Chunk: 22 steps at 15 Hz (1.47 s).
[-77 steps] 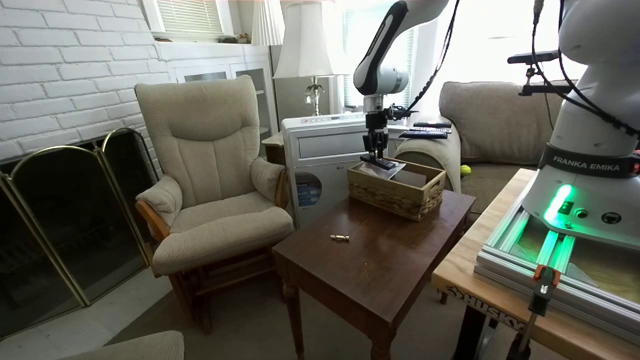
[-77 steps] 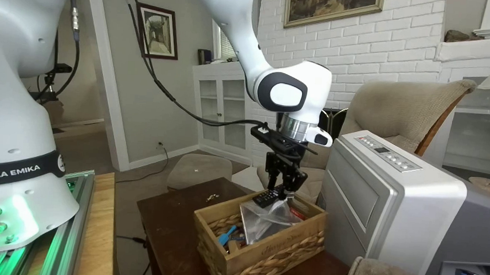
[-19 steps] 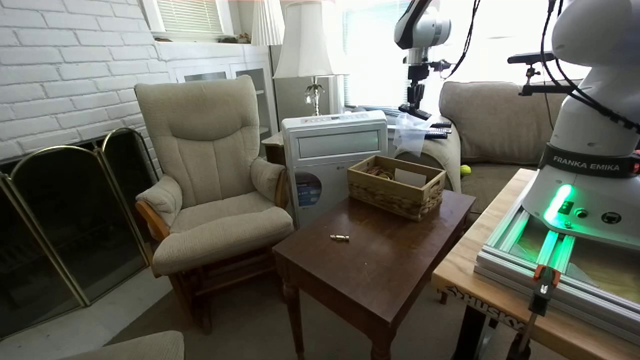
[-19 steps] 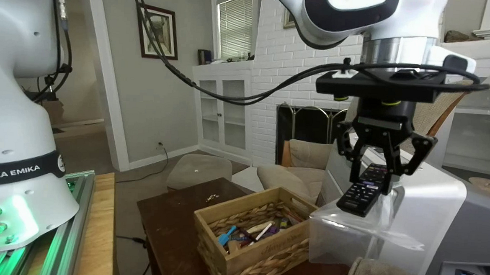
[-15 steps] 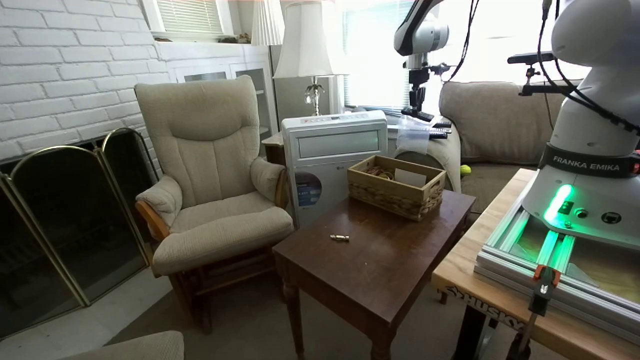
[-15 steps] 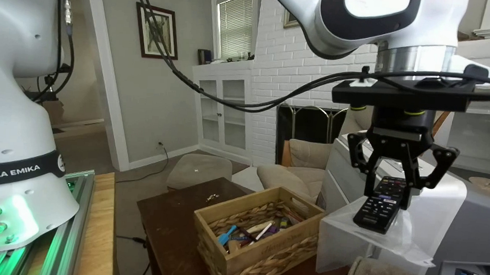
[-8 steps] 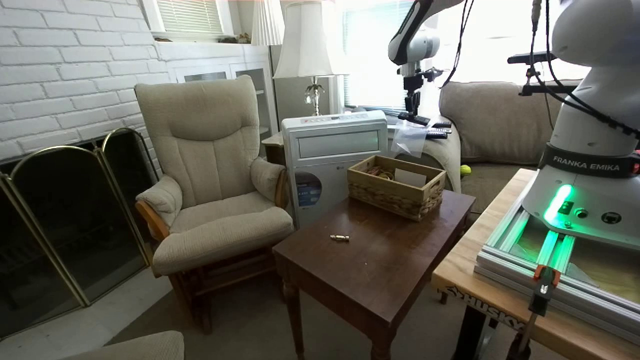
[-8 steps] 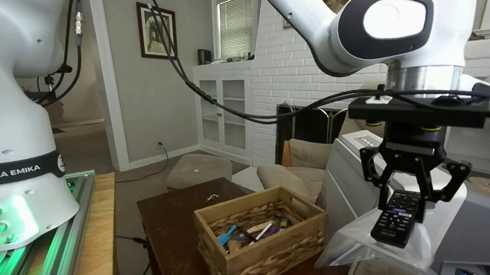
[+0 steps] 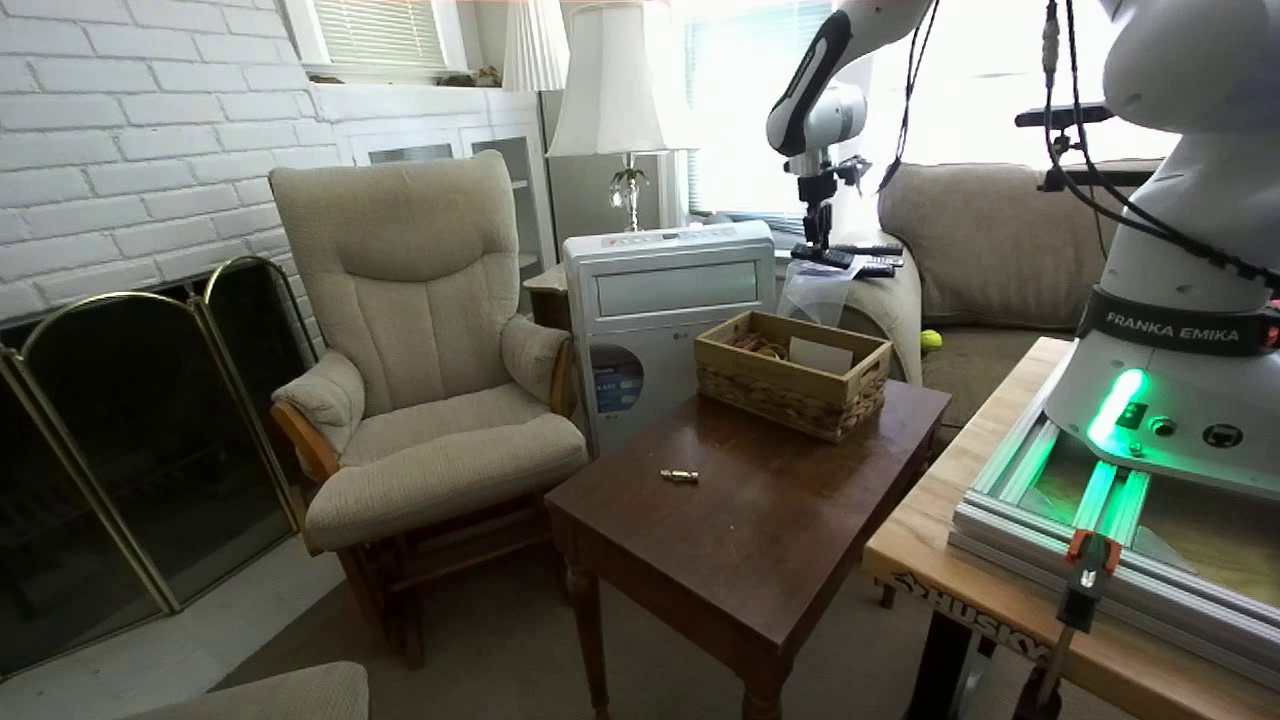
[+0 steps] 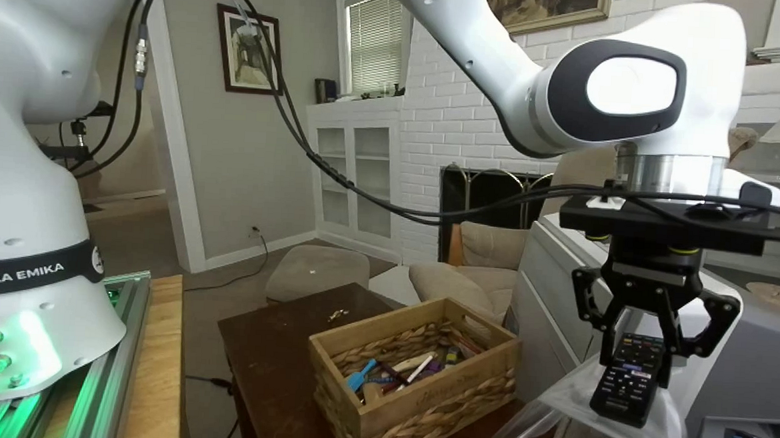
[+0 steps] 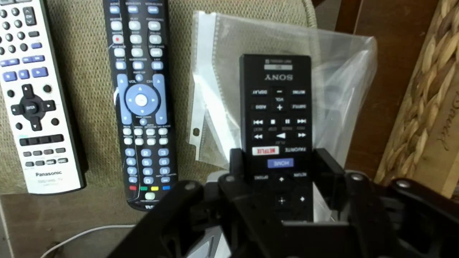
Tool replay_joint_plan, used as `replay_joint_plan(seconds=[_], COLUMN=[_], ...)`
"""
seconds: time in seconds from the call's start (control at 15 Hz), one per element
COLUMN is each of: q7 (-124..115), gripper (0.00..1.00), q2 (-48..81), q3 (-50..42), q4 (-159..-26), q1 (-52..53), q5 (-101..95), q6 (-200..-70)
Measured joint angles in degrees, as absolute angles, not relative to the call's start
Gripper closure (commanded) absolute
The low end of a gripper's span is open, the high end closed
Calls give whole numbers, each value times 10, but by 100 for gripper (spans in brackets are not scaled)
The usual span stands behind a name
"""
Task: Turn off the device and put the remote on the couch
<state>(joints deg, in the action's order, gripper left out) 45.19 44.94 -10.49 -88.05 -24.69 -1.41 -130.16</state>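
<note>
Across my wrist view, a silver Panasonic remote (image 11: 39, 96) and a black remote with blue keys (image 11: 140, 100) lie on the couch arm (image 11: 88, 71); next comes a clear plastic sleeve (image 11: 220, 89) with, over it, the Sony remote (image 11: 278, 132) that I hold above the couch arm. My jaws stand only as wide as that remote, pinching its long edges. I read this as the placing half of the task; whether anything has been switched off, I cannot tell. Next I would want a slow, level descent to the couch arm, then a gentle release. The sleeve looks caught along with the remote and, being slick, may let it slide.

In an exterior view, a gold-framed fireplace screen (image 9: 150, 430) and then a cream armchair (image 9: 430, 330) stand well left of the couch arm, with a white portable air conditioner (image 9: 665, 320) nearer to it. The dark wooden side table (image 9: 720, 520) sits in front of the couch arm, a brass-coloured fitting (image 9: 679, 476) farther from it and a wicker-sided basket (image 9: 765, 388) near it. Right of the couch arm come a tennis ball (image 9: 931, 340), just beside it, and the broad back of the couch (image 9: 1000, 250).
</note>
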Motion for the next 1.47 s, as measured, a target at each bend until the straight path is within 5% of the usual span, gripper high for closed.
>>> replay_joint_plan(seconds=[1.47], q7=[451], gripper=[74], q2=[504], q3=[-112], q4=[-872], q1=[-271], q5=[-26], q6=[-1301])
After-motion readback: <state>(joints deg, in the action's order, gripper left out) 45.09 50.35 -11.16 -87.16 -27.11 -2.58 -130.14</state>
